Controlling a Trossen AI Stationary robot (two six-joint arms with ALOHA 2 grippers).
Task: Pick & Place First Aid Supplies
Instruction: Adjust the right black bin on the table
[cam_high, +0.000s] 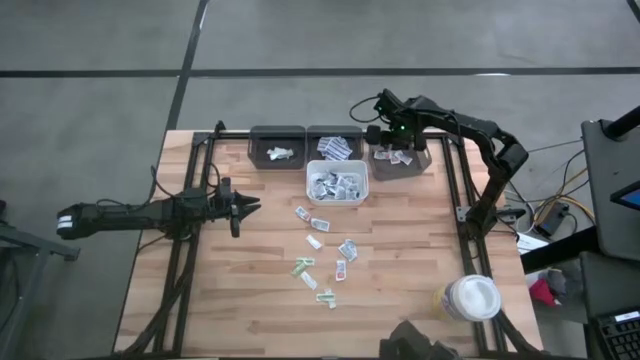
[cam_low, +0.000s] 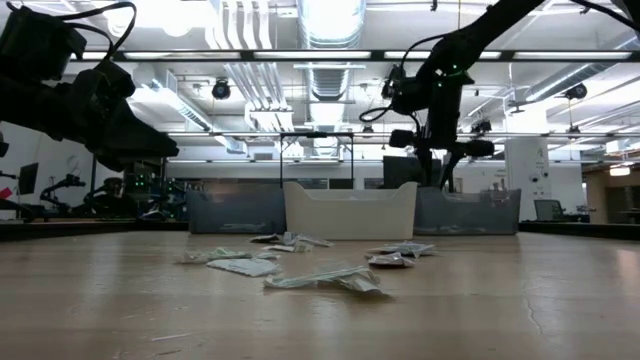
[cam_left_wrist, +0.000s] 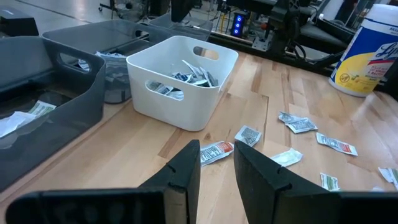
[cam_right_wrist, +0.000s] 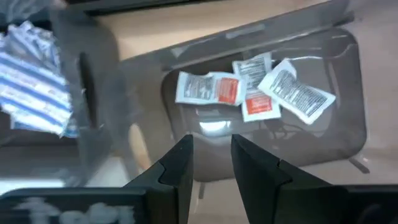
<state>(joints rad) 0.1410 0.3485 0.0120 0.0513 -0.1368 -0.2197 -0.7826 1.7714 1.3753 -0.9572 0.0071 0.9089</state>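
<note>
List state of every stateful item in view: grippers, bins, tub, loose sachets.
left gripper: open, empty, over bare table left of the sachets
right gripper: open, empty, over right grey bin
right grey bin: holds a few sachets
white bin: partly filled
loose sachets: scattered flat on table
round tub: upright, lid on

Both arms are dark, almost black, built from slim tube-like segments with thicker joints. The left arm has a pale, whitish band on its end at 9 o'clock and thin black cables running along it; the right arm carries a small green light near its wrist. Each gripper, the left gripper and the right gripper, has two flat, matte black fingers with angular, stepped edges.
</note>
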